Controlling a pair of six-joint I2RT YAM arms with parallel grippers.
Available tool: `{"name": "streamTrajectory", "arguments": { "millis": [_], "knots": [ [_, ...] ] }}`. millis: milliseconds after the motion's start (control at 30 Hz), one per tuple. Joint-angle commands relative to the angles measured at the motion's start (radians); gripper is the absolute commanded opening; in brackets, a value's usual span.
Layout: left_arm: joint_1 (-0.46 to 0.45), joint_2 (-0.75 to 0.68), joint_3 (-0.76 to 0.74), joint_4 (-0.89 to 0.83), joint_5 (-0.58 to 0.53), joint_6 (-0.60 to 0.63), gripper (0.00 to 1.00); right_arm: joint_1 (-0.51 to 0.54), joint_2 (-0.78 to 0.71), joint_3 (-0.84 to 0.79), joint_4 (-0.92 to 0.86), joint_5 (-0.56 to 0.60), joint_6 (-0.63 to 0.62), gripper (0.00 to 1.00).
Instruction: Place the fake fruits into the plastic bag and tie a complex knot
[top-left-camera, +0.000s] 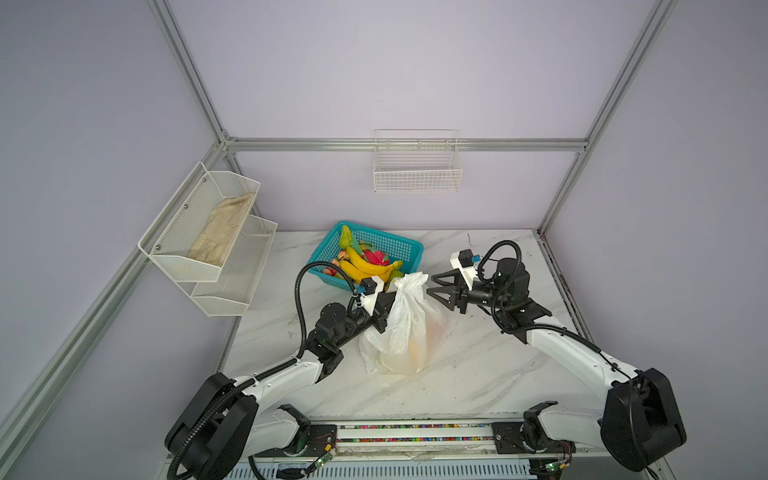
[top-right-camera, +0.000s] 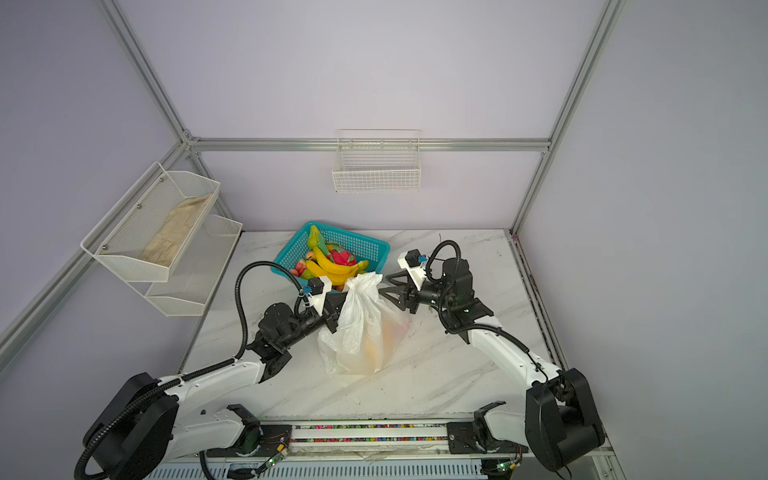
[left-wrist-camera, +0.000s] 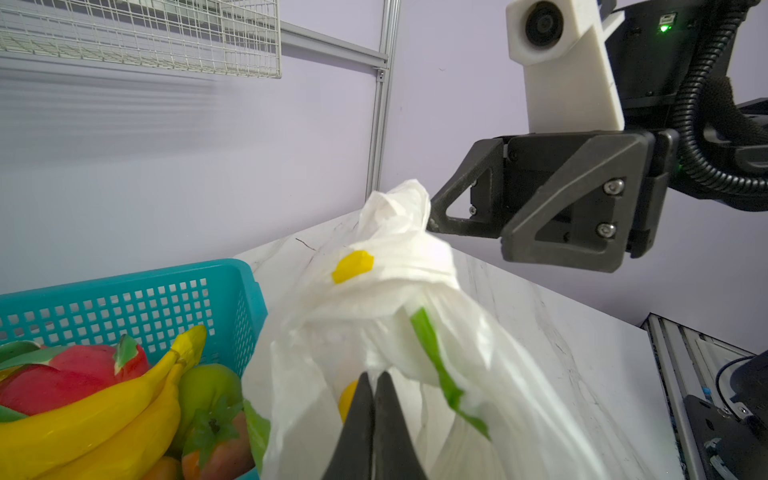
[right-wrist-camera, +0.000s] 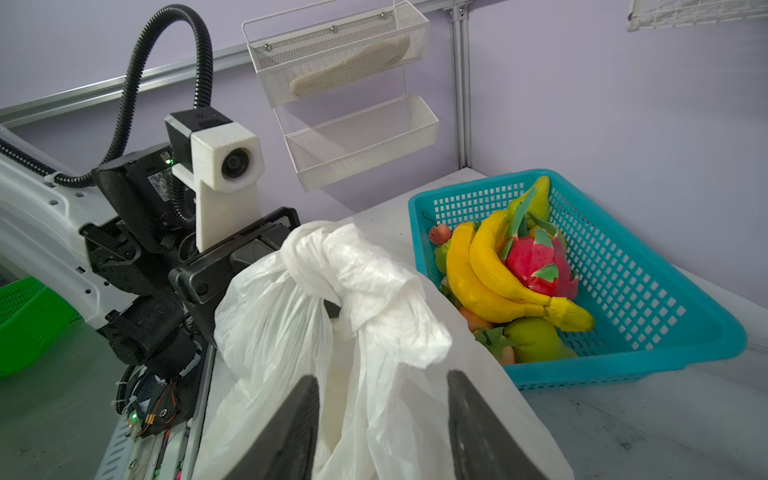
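Lilac walls (top-left-camera: 415, 62) on an aluminium frame (top-left-camera: 415, 144) close in one marble worktop (top-left-camera: 478, 374). Two arms reach over it, the left arm (top-left-camera: 282, 374) and the right arm (top-left-camera: 573, 353), their ends near each other at the middle.

Two holders hang on the walls. One is a two-tier mesh rack (top-left-camera: 178, 249) with one beige cloth (top-left-camera: 224, 228) in its upper tier. The other is a wire basket (top-left-camera: 417, 174) on the back wall.

One teal basket (top-left-camera: 399, 247) sits at the back of the worktop. Just in front of it, between the arms, the plastic bag (top-left-camera: 409, 328) stands upright. Orange and yellow shapes show dimly through its lower part in both top views.

The left tool (left-wrist-camera: 374, 376) has its jaws together, pinched on a fold of the bag below the neck. The right tool (top-left-camera: 430, 285) has its jaws apart and holds nothing, just beside the bag's top.

The rest of the fake fruits (top-left-camera: 365, 262) lie heaped in the teal basket. They include two bananas (right-wrist-camera: 486, 270), one dragon fruit (right-wrist-camera: 536, 262), two green pears (right-wrist-camera: 536, 343) and a few small reddish pieces (right-wrist-camera: 439, 234).

The knot (right-wrist-camera: 353, 266) crowns the bag. Only the left wrist view shows one right fingertip (left-wrist-camera: 444, 226) touching it. That view also shows a yellow patch (left-wrist-camera: 353, 266) and a green stripe (left-wrist-camera: 436, 365) on the bag. Only the right wrist view shows a green mesh bin (right-wrist-camera: 25, 316) beyond the left arm.
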Motion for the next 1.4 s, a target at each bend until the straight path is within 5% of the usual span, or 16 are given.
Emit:
{"name": "streamTrajectory", "arguments": {
  "millis": [0,333,533,767,1133,1367],
  "knots": [
    [0.006,-0.027,0.025,0.022,0.023,-0.008,0.0,0.017,0.037,0.054,0.055,0.03,0.024,0.52],
    [0.006,-0.023,0.035,0.012,0.051,0.006,0.0,0.016,0.085,0.132,-0.05,0.067,-0.049,0.66],
    [0.007,-0.023,0.037,0.009,0.053,0.008,0.0,0.026,0.11,0.146,-0.095,-0.001,-0.09,0.4],
    [0.006,-0.031,0.042,-0.006,0.058,0.015,0.0,0.026,0.115,0.146,-0.127,-0.017,-0.111,0.43],
    [0.007,-0.033,0.04,-0.016,0.046,0.02,0.0,0.027,0.096,0.136,-0.122,-0.01,-0.104,0.0],
    [0.007,-0.085,0.057,-0.114,-0.071,0.015,0.0,0.026,0.045,0.136,-0.245,0.24,-0.061,0.0]
  ]
}}
